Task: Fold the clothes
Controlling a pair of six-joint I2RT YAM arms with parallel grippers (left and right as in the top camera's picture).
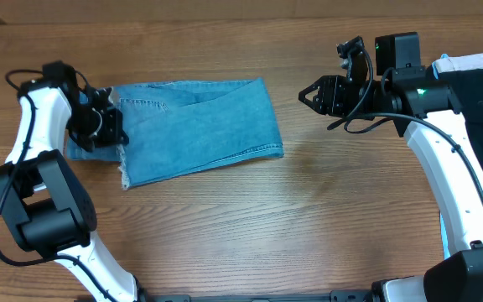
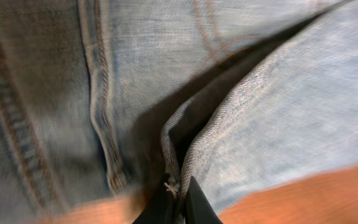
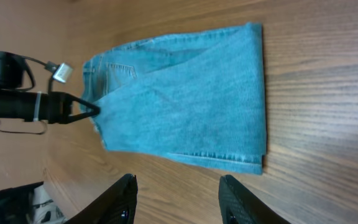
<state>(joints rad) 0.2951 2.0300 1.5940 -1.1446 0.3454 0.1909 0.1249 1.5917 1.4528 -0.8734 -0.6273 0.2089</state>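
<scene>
My left claw covers the jeans' left end from overhead, my left wrist view gives mostly blurred denim with just my pinched tips and some wooden table at the bottom, and my right claw's fingers are cut off by its view's lower edge.

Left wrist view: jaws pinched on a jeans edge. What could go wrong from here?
1. The left gripper is shut on just a thin ridge of the jeans. It may hold only one layer, so a lift could slip or peel the fold open.
2. The right gripper hangs open, apart from the cloth. A one-sided pull might drag the whole stack across the table.
</scene>
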